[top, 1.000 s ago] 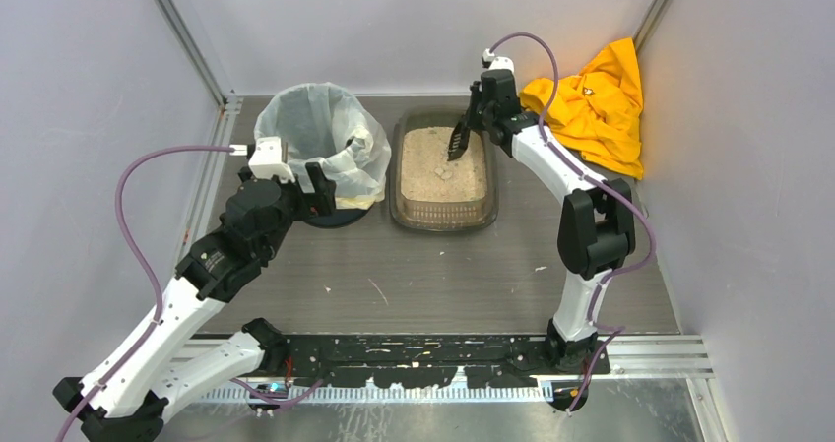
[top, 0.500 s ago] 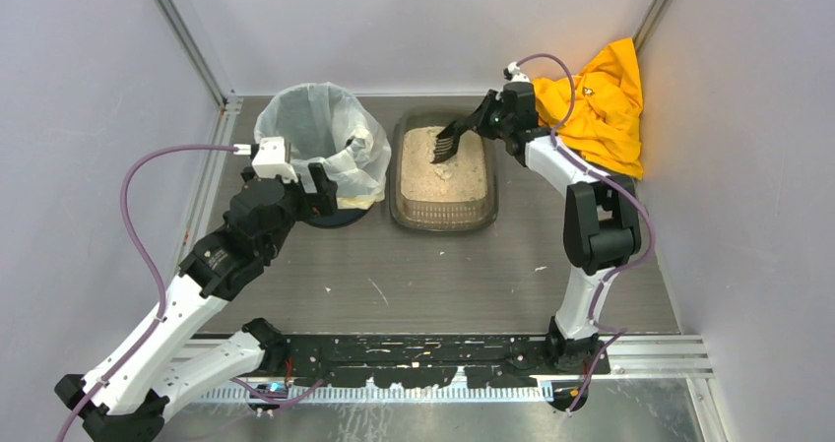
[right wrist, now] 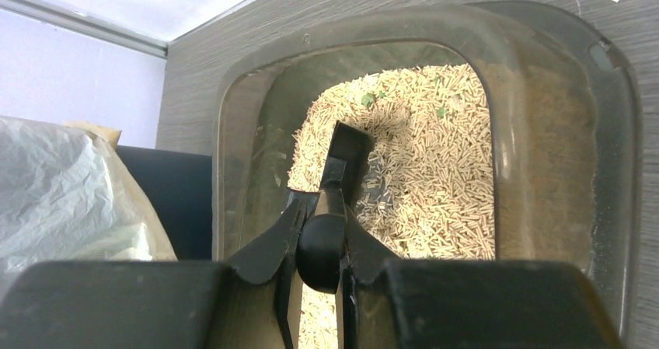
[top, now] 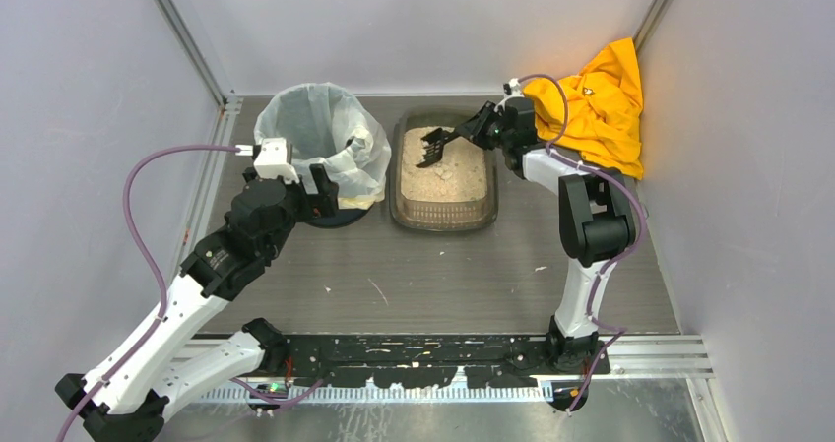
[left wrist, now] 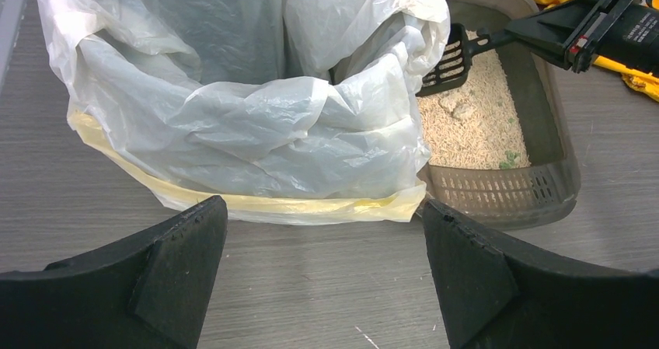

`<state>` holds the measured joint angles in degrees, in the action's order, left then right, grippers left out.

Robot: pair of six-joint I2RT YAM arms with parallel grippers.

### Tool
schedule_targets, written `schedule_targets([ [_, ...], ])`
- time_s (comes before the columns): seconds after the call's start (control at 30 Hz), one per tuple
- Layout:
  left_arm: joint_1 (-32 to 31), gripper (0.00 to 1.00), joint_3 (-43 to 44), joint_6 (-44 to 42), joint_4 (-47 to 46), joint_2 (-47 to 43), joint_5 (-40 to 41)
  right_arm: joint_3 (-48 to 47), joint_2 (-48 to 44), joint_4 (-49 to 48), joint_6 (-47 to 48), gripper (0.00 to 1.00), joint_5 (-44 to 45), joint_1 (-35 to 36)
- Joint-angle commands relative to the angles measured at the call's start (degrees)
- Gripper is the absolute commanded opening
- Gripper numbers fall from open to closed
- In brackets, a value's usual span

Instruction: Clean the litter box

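Two arms are sharing the job, but only the right one is carrying a tool. The right gripper (top: 484, 127) is pinching the handle of a small black slotted scoop (top: 433, 147), jaws pressed onto it from both sides, and is holding the blade over the far part of the litter. The left gripper (left wrist: 322, 287) is hanging with its jaws spread wide and nothing between them, just in front of the lined bin (top: 295, 117).

The litter box (top: 443, 218) is sitting flat on the table (top: 443, 284), well away from the arm bases, between the bin on its left and a yellow cloth (top: 596, 107) at the right rear. Whether it is touching the bin is unclear. A couple of pale clumps (top: 445, 173) are lying on the granules near the middle.

The tray is looking like stiff, smooth plastic, probably heavy for its size with the fill in it, and the loose granules would be sliding and spilling at any tilt. If it needed moving, the rim at a short end would be the likely place to grip, keeping it level. For scooping it is probably best left standing. The clumps are likely crumbly, so sliding the blade under them is looking wiser than pushing at them.
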<state>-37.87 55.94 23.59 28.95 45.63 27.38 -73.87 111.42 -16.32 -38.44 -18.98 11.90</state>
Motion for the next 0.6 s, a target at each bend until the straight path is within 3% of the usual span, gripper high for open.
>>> schedule_targets([
  [0.0,0.1,0.95,0.1,0.0,-3.8,-0.2,-0.7,1.9,-1.7,-9.6,-6.8,0.01,-6.7,-2.0],
  [0.57,0.0,0.95,-0.1,0.3,-4.5,0.5,-2.2,13.1,-15.1,-16.3,-11.5,0.01,-12.2,-9.4],
])
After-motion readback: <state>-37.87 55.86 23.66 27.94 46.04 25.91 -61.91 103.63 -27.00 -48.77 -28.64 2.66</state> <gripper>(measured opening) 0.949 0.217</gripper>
